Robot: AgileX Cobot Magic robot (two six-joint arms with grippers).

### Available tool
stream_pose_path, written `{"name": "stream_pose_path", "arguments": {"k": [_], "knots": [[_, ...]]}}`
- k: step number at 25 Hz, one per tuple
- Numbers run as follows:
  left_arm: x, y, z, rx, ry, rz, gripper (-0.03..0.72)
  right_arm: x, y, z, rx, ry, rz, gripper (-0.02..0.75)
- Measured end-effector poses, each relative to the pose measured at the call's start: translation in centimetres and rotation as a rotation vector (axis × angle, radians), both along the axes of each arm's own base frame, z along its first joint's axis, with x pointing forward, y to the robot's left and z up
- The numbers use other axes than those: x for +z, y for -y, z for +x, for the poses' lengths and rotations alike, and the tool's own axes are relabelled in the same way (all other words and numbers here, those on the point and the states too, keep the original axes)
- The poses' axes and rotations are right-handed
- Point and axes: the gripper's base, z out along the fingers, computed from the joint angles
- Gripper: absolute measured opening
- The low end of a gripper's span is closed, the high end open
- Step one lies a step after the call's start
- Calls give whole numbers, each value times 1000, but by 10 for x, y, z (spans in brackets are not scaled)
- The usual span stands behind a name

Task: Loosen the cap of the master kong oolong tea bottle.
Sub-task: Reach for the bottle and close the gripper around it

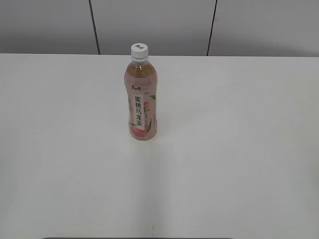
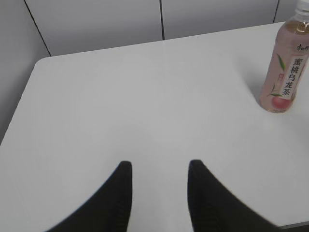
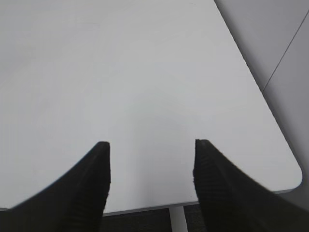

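Fingers of the left gripper point(image 2: 159, 166) and right gripper point(image 3: 152, 145) are partly open, holding nothing; the full master kong oolong tea bottle point(image 1: 140, 102) looks heavy and slippery, so one should squeeze its middle, one its ribbed cap point(image 1: 139, 51).

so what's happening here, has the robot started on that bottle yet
Not yet. The master kong oolong tea bottle stands upright alone on the white table, with the cap on it. Neither arm touches it: the left pincer hangs open over bare table with the bottle off to its right, and the right pincer is open too, near the table's corner.
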Motion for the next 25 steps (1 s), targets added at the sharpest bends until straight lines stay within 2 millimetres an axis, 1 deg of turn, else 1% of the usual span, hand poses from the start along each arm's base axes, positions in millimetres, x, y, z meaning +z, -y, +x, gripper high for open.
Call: {"name": "stream_pose_path", "arguments": {"k": [25], "knots": [[0,0,0,0,0,0,241,0,0,0,0,0,0,420]]}}
